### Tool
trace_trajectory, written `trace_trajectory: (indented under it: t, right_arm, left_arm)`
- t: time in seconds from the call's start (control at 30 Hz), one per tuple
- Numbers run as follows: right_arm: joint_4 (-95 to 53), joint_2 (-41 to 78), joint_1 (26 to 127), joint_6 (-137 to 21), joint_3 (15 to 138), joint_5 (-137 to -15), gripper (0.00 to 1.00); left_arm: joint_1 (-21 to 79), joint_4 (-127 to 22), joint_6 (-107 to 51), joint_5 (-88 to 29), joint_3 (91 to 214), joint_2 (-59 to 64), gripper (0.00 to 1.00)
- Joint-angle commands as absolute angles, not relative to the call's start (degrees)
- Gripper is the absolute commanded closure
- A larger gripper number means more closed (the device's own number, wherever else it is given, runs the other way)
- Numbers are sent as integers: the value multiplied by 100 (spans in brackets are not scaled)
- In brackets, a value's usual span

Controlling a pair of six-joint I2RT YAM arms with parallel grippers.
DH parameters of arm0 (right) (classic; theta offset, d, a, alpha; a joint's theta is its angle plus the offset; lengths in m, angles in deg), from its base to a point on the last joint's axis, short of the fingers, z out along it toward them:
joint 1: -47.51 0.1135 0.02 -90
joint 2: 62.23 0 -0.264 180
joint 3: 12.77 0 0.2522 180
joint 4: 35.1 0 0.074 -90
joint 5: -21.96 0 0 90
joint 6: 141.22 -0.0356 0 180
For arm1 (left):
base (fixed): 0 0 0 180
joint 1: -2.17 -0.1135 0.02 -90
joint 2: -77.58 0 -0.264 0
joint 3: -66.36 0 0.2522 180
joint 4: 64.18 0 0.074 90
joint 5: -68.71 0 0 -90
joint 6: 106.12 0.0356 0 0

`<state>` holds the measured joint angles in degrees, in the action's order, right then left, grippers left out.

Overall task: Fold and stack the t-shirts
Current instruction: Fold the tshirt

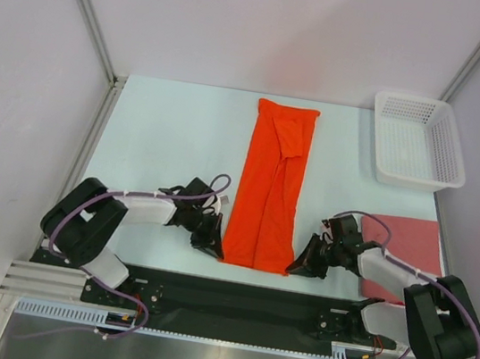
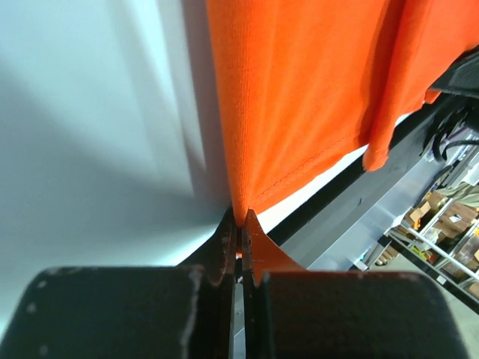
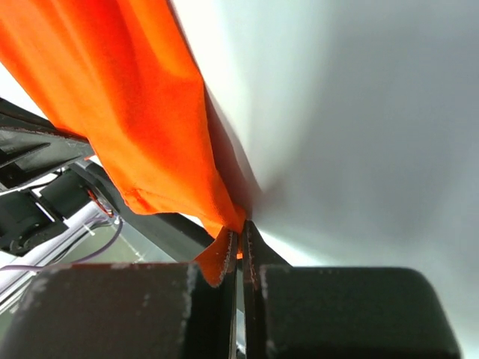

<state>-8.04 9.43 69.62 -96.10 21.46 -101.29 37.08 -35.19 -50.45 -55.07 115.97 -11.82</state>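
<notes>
While lying lengthwise on the pale tabletop [image 1: 174, 134], folded into a long narrow strip: the orange t-shirt [image 1: 267, 193], with a smaller flap doubled over at its far end. Near edge of it just short of the black base rail [image 1: 240, 301].

At the orange t-shirt's near left corner, low on the tabletop, the left fingers [image 2: 258, 250]. From the left wrist, seen pressed together on the hemmed corner, only a sliver of orange cloth between them, the fabric running up and away from the tips.

At the orange t-shirt's near right corner, likewise low, the right fingers [image 3: 258, 250]. From the right wrist, seen closed tight on a small tuck of orange cloth, with a fold of it draped over one finger.

To the right of the orange t-shirt, beyond the right arm, the brick-red t-shirt [image 1: 411, 246], a flat rectangle on the tabletop, partly hidden by that arm. Farther back and to the right of the orange t-shirt, a white lattice basket [image 1: 413, 181], apart from both shirts.
</notes>
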Motion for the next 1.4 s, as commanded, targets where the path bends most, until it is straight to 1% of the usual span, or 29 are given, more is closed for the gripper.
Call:
trace_trajectory:
  t: [0.0, 0.2, 0.33, 0.43, 0.47, 0.5, 0.6, 0.63, 0.7, 0.73, 0.77, 0.83, 0.87, 0.93, 0.97, 1.0, 1.17, 1.37]
  right_arm:
    - [-262, 484, 6914, -9481, 1989, -9818, 100]
    - [142, -184, 6922, -9507, 1795, -9862, 100]
    - [397, -545, 6922, -9508, 1812, -9915, 100]
    - [617, -502, 6660, -9315, 2277, -9959, 100]
    - [774, -423, 6537, -9097, 2522, -9976, 100]
    - [828, -126, 6257, -8990, 2986, -9994, 100]
    - [872, 577, 5904, -8568, 3840, -10134, 100]
    - [994, 1198, 5755, -8454, 4539, -10170, 100]
    - [1100, 1781, 5613, -8217, 5245, -10248, 100]
    - [1135, 2323, 5526, -8172, 5823, -10258, 100]
    - [1179, 2572, 5464, -8145, 6160, -10275, 100]
    - [1241, 3100, 5315, -8084, 6688, -10389, 100]
    - [1337, 3598, 5279, -8066, 7204, -10424, 100]
    - [1425, 4014, 5183, -8049, 7690, -10564, 100]
    - [1461, 4417, 5095, -8048, 8058, -10591, 100]
    - [1504, 4586, 5068, -8040, 8262, -10618, 100]
    - [1759, 5517, 5033, -7987, 9097, -10960, 100]
    - [1883, 5958, 5138, -7978, 9661, -11110, 100]
  left_arm:
    - [3820, -3327, -5013, -5021, 11124, -997, 100]
    - [4040, -3697, -5382, -5433, 10965, -531, 100]
    - [4207, -3767, -5689, -5417, 11070, -258, 100]
    - [4146, -3671, -5813, -5242, 11403, -21, 100]
    - [4111, -3575, -5840, -5189, 11709, -3, 100]
    - [4041, -3539, -5866, -5145, 11877, -11, 100]
    - [3619, -3398, -5936, -4951, 12650, -283, 100]
    - [3383, -3416, -5980, -4916, 12852, -597, 100]
    - [3180, -3390, -5920, -5003, 13564, -1046, 100]
    - [3022, -3337, -5884, -5056, 13827, -1283, 100]
    - [2960, -3189, -5840, -5074, 14413, -1773, 100]
    - [2811, -3047, -5718, -5091, 14970, -2180, 100]
    - [2766, -2873, -5708, -5126, 15486, -2609, 100]
    - [2643, -2792, -5690, -5153, 15946, -2963, 99]
    - [2625, -2714, -5690, -5136, 16288, -3104, 100]
    - [2590, -2687, -5690, -5101, 16430, -3357, 100]
    - [2379, -2642, -5831, -5153, 16906, -3790, 100]
    - [2212, -2642, -5866, -5118, 17125, -4071, 100]
